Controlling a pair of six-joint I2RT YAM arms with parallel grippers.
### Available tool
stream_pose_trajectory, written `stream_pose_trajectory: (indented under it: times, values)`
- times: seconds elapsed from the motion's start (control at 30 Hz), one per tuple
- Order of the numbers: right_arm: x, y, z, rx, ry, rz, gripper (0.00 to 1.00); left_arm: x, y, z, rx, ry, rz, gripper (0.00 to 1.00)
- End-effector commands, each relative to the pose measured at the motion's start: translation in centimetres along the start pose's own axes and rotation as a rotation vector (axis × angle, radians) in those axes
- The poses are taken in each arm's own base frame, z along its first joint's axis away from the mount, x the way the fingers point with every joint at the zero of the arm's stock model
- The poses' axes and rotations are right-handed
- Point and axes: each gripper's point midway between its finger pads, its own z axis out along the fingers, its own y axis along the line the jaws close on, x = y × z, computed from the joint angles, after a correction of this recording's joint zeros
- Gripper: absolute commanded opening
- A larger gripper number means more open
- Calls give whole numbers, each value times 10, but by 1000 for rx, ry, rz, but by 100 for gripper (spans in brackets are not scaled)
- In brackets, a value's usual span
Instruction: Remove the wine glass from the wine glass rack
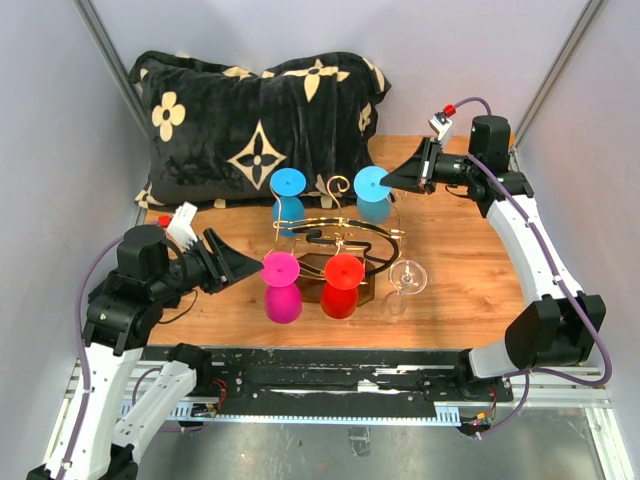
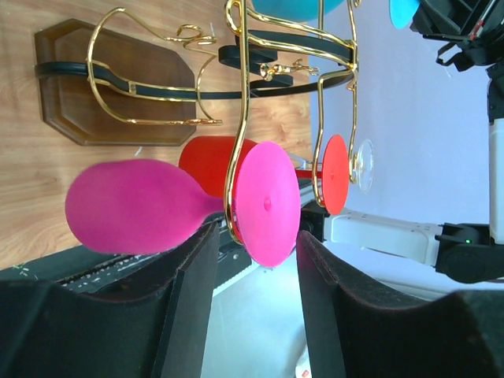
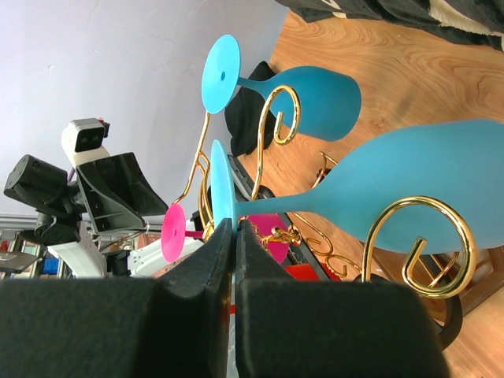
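Right wrist view is showing the right gripper (image 3: 234, 227) pinching narrowly on the foot rim of the teal wine glass (image 3: 441, 177), which is hanging on the wine glass rack (image 1: 345, 232) mid-bench; top external is not resolving that contact. Left wrist view is showing the left gripper (image 2: 256, 236) spread wide, flanking the foot of the magenta wine glass (image 2: 134, 206).

Two arms reach a gold wine glass rack (image 1: 345, 232) on the wooden worktop (image 1: 470, 290).
The right end effector (image 1: 387, 180) narrows to a point touching the foot of a turquoise wine glass (image 1: 373, 192). The left end effector (image 1: 255, 268), fingers spread, sits just beside a magenta wine glass (image 1: 281, 285); a red glass (image 1: 342, 283) and a clear glass (image 1: 405, 280) hang beyond it.
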Motion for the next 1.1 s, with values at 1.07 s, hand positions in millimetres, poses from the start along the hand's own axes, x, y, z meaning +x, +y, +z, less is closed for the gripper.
stream_pose_trajectory:
  times: [1.07]
  values:
    - [-4,3,-7,-6,-31,-45,1,-4,-21,9,91,47,15,24]
